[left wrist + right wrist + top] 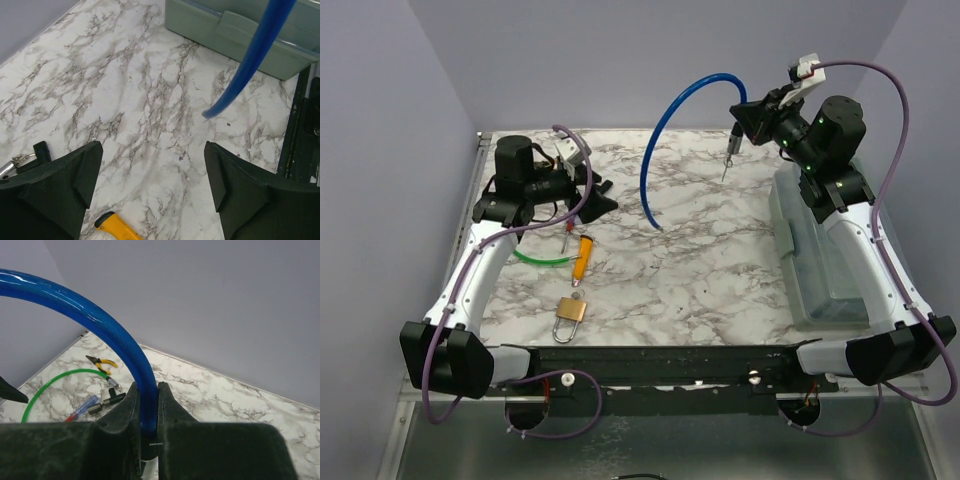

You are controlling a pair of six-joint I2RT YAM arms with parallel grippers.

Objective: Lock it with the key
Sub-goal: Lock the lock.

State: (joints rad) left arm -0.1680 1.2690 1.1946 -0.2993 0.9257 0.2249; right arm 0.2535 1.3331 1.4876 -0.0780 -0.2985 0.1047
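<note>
A brass padlock [570, 310] with a silver shackle lies flat near the table's front edge, left of centre. I cannot pick out the key in any view. My left gripper [598, 196] hovers at the back left, well behind the padlock. In the left wrist view that gripper [152, 167] stands open, with marble and the end of a yellow-handled tool in view between its black fingers [60, 195]. My right gripper [750, 118] is raised at the back right, shut on a blue tube [665, 120] that arches left and down, its free end hanging in the air. The same tube [100, 325] runs between the pinched jaws of the right gripper [148, 386].
A yellow-handled tool [583, 257] and a green tube [542, 260] lie between the left gripper and the padlock. A grey plastic bin [820, 260] stands along the right side. The right wrist view shows yellow pliers [102, 361], a black fitting [112, 399] and a blue-and-red screwdriver [82, 407].
</note>
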